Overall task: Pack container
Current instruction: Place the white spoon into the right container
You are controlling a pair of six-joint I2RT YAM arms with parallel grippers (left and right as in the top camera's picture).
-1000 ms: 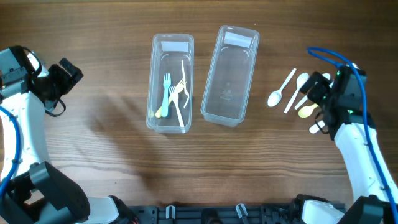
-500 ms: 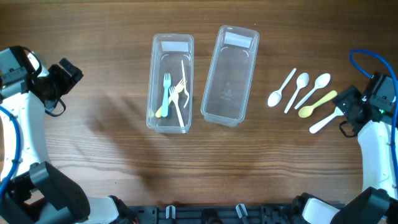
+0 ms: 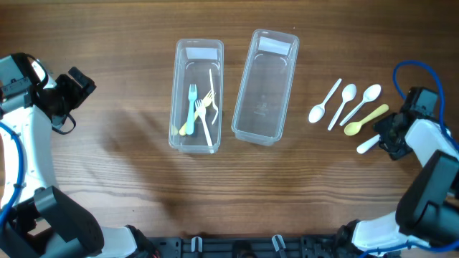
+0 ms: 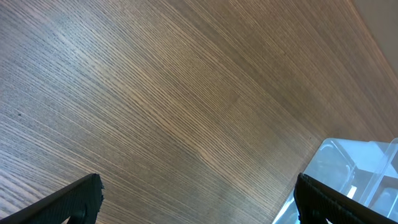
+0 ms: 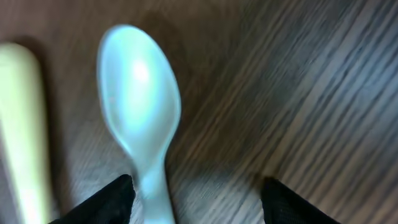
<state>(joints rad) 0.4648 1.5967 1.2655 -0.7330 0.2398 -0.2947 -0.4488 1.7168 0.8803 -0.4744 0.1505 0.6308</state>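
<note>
We could see a faint embossed mark on the floor of the empty container (image 3: 264, 79), too small to read. Just beside it stood the second container (image 3: 181, 86), holding forks (image 3: 193, 107). The right hand (image 5: 196, 202) sat low over the table (image 3: 129, 179), its fingers spread and gripping nothing; the white spoon (image 5: 140, 93) lay with its handle between them, and the yellow spoon (image 5: 22, 124) was alongside. The left hand (image 4: 199, 205) hung wide open and empty, well apart from the containers.
</note>
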